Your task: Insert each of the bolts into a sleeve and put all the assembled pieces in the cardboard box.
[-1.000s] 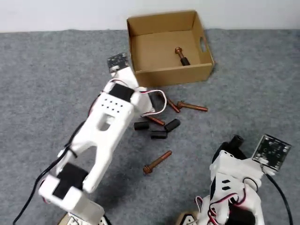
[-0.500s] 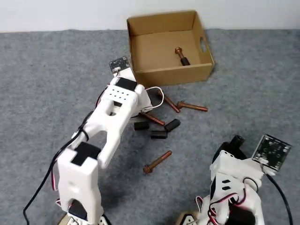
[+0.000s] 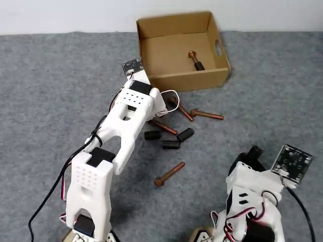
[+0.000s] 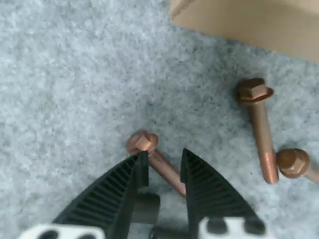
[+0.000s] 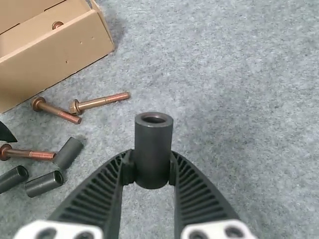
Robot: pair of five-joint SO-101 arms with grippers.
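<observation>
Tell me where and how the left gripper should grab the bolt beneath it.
Grip the bolt by its shank just behind the hex head, coming down from above. It lies flat on the carpet, and the left gripper hangs open with a finger either side of the shank, so closing across it should likely hold.

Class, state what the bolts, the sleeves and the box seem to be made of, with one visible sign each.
The bolts: likely copper-plated steel; reddish metallic sheen, cut threads.
The sleeve: dark matte metal or plastic, unclear; smooth, dull grey tube.
The cardboard box: plain brown cardboard; matte, folded walls.
</observation>
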